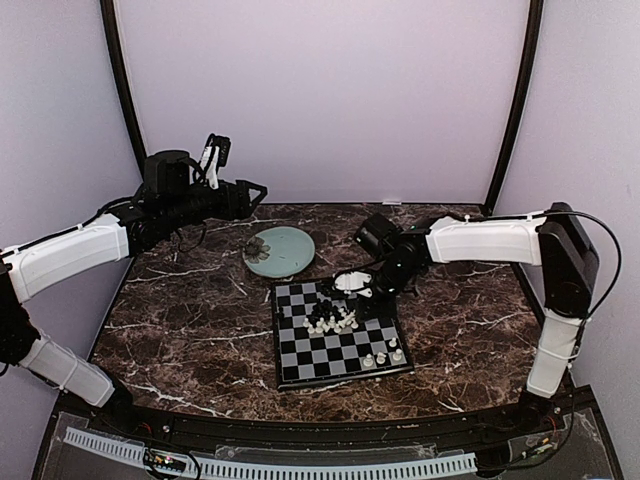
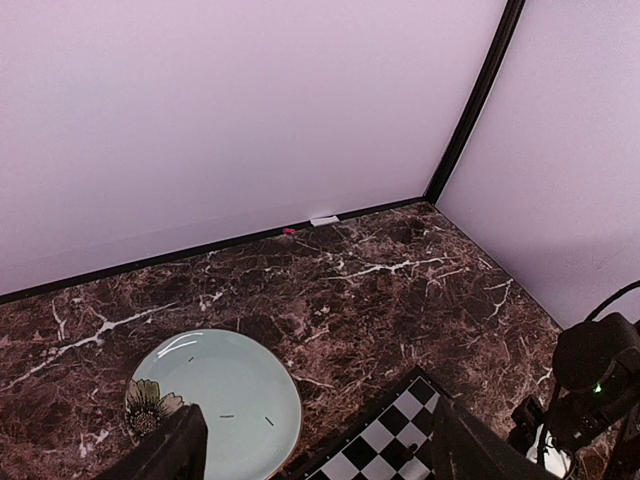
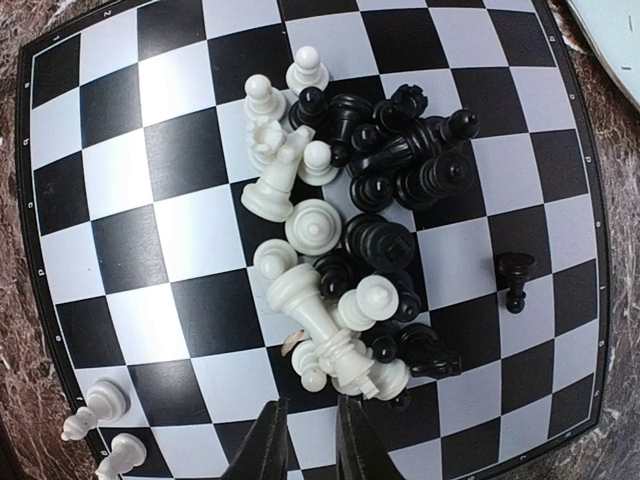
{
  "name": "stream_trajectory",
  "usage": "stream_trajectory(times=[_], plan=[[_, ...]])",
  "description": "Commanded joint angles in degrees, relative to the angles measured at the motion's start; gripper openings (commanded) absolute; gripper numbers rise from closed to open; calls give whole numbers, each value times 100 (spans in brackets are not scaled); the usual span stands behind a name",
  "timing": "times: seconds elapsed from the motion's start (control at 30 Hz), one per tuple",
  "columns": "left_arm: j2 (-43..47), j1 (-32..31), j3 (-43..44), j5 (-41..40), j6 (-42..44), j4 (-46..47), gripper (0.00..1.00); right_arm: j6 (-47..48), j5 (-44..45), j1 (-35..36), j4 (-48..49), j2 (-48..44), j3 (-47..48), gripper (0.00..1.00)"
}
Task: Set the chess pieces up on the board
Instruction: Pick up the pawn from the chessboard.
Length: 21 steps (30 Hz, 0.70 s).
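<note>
Above the table (image 1: 180, 330), as the top external view shows it, my right gripper (image 1: 352, 283) hangs over the right part of the chessboard (image 1: 300, 358), just right of the chess pieces (image 1: 335, 320) heaped mid-board. Four white pawns (image 1: 383, 356) stand near the board's near right corner. My left gripper (image 1: 215, 152) is raised at the back left, well apart from the board and beyond the pale green plate (image 1: 290, 250). From the left wrist view, the left gripper (image 2: 318, 432) has its jaws spread wide and empty over the plate (image 2: 230, 385), with only a corner of the chessboard (image 2: 400, 445) in sight; I judge it no hazard unless it drops toward the plate. From the right wrist view, the right gripper (image 3: 312, 442) has its jaws only narrowly apart, with nothing between them. The chess pieces (image 3: 340, 230) lie tangled, white against black, many tipped over and touching. One black pawn (image 3: 515, 275) stands apart, and the white pawns (image 3: 105, 402) stand at a corner. Probable faults: a descent into the heap may pinch two pieces at once, the narrow jaws may land on top of a piece instead of straddling it, and a sideways sweep may roll loose pieces off the board or topple the standing pawns.
</note>
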<state>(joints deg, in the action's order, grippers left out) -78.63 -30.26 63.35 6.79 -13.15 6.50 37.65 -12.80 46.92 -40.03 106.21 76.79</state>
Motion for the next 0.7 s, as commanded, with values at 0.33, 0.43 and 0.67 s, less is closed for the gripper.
stream_trajectory(times=[0.33, 0.43, 0.67], plan=[[189, -6, 2, 43, -4, 0, 79, 67, 31, 113, 227, 297, 72, 23], [189, -6, 2, 45, -4, -6, 79, 74, 27, 159, 206, 347, 97, 22], [191, -6, 8, 41, -4, 0, 79, 70, 13, 195, 173, 259, 61, 11]])
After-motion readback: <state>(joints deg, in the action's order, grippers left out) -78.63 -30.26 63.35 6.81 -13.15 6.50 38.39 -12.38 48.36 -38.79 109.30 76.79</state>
